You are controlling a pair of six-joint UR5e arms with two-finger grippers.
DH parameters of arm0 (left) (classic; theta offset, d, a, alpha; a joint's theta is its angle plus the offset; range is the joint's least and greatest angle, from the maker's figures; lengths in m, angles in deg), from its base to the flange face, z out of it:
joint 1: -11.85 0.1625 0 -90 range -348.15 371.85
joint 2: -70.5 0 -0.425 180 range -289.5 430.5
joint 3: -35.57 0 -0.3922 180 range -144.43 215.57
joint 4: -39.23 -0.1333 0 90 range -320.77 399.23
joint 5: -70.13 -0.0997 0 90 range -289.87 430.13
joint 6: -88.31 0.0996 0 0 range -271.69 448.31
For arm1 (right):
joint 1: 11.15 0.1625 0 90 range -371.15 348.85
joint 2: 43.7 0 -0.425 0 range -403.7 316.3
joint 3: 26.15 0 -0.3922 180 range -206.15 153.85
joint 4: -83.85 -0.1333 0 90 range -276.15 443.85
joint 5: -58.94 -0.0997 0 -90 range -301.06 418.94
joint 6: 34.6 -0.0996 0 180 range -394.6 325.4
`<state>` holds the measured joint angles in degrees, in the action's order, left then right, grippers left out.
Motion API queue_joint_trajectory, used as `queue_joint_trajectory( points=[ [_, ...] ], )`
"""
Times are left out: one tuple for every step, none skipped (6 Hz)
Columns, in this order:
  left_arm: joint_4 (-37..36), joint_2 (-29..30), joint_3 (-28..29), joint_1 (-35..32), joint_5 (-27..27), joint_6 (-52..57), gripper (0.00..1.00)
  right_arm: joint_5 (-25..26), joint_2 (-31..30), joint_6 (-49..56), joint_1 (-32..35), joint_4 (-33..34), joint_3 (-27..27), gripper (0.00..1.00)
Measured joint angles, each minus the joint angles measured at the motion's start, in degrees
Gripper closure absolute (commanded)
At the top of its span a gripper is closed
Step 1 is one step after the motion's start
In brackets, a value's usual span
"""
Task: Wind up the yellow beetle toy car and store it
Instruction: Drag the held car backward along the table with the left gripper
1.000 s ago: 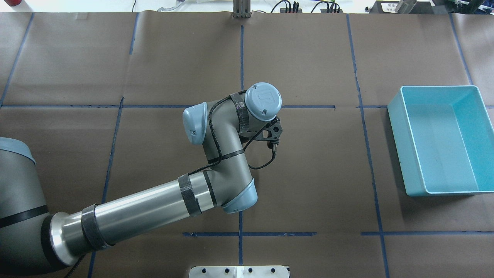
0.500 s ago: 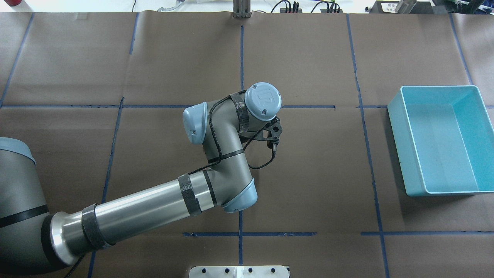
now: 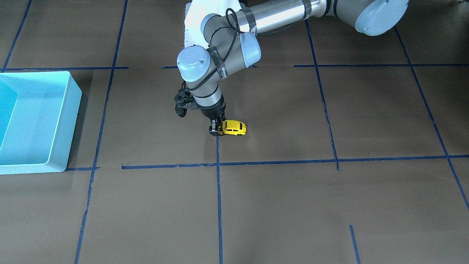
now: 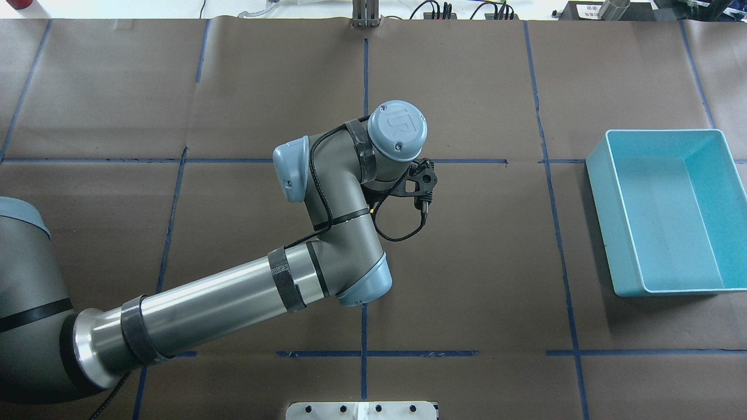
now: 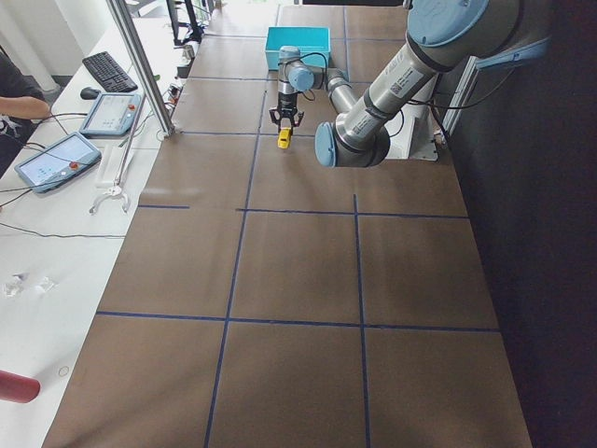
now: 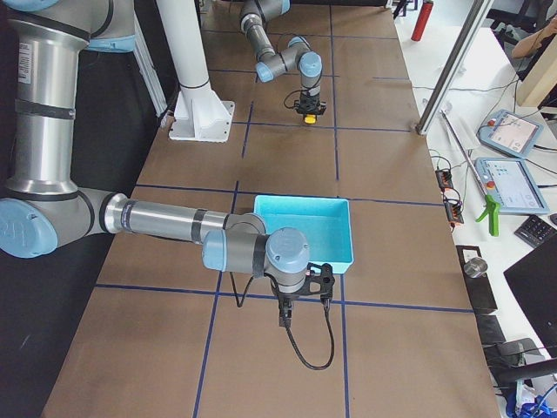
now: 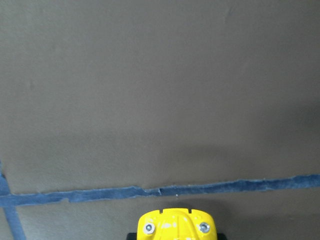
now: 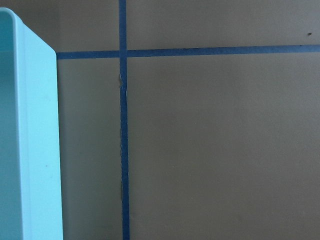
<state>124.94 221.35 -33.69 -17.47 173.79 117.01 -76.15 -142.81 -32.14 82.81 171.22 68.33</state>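
The yellow beetle toy car (image 3: 234, 127) is near the table's middle, beside a blue tape crossing. My left gripper (image 3: 217, 131) points straight down and is shut on one end of the car. I cannot tell whether the wheels touch the paper. The car's yellow nose (image 7: 176, 226) pokes in at the bottom edge of the left wrist view. From overhead the left wrist (image 4: 399, 129) hides both car and fingers. The right arm's wrist (image 6: 287, 257) hovers just outside the light blue bin (image 6: 305, 228). I cannot tell the state of its fingers.
The light blue bin (image 4: 665, 221) stands at the table's right side with nothing in it, and its wall (image 8: 35, 150) fills the left of the right wrist view. Blue tape lines cross the brown paper. A camera cable (image 4: 402, 236) loops off the left wrist.
The left wrist has moved a short way farther from the robot's base and looks slightly larger from overhead. The bin has not moved.
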Motion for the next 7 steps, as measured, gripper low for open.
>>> queue_joint_trajectory(
  points=[
    [2.9, 0.3, 0.0, -0.6, 2.2, -0.3, 1.0, 0.0, 0.0, 0.0, 0.0, 0.0, 0.0, 0.0],
    [5.4, 0.4, 0.0, -0.9, 3.3, -0.5, 1.0, 0.0, 0.0, 0.0, 0.0, 0.0, 0.0, 0.0],
    [7.4, 0.4, 0.1, -0.9, 3.8, -1.8, 1.0, 0.0, 0.0, 0.0, 0.0, 0.0, -0.1, 0.0],
    [9.1, 0.3, 0.4, -1.0, 4.0, -3.9, 1.0, 0.0, 0.0, 0.0, 0.0, 0.0, -0.1, 0.0],
    [10.2, 0.1, 0.7, -1.0, 4.4, -5.0, 1.0, 0.0, 0.0, 0.0, 0.0, 0.0, -0.1, 0.0],
    [10.9, -0.2, 0.8, -1.0, 5.7, -5.3, 1.0, 0.0, 0.0, 0.0, 0.0, 0.0, -0.1, 0.0],
    [11.2, -0.6, 0.9, -0.9, 7.0, -5.4, 1.0, 0.0, 0.0, 0.0, 0.0, 0.0, -0.1, 0.0]
  ],
)
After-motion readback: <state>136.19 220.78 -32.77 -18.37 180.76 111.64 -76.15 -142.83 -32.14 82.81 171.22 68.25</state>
